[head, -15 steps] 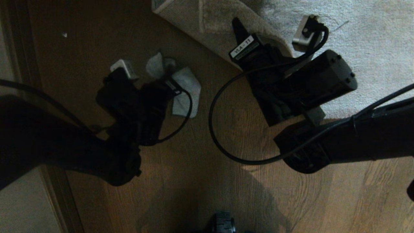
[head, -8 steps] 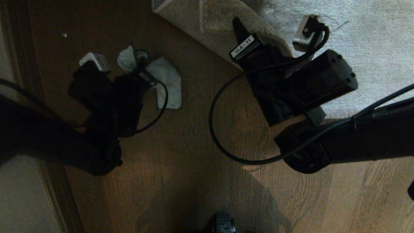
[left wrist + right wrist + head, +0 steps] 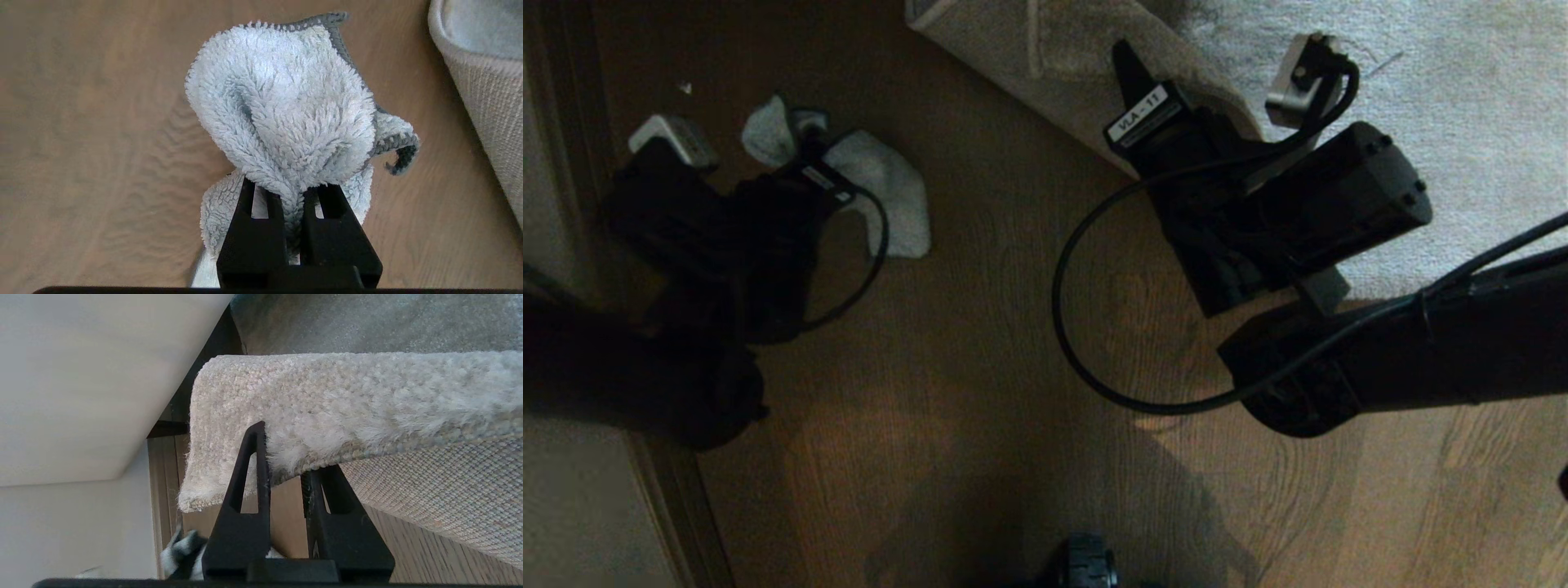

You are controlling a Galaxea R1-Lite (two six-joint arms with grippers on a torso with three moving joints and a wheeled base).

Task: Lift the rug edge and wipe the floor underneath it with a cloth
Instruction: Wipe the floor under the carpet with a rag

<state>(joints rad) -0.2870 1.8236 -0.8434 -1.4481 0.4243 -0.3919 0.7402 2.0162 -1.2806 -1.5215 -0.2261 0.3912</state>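
Left gripper (image 3: 292,200): fingers pinched on a fold of the cloth (image 3: 286,110), low over the floor (image 3: 980,343) at the left of the head view.
Cloth: bunched, draped onto bare planks, well apart from the rug.
Right gripper (image 3: 286,473): fingers clamped on the rug edge (image 3: 310,416), one either side.
Rug edge: raised and folded back, woven backing showing, floor exposed beneath.

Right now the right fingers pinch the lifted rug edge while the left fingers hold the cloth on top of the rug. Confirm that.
Not quite. The cloth is not on the rug: the left wrist view shows the left fingers holding it over bare floor, beside the rug. The right fingers do pinch the lifted rug edge.
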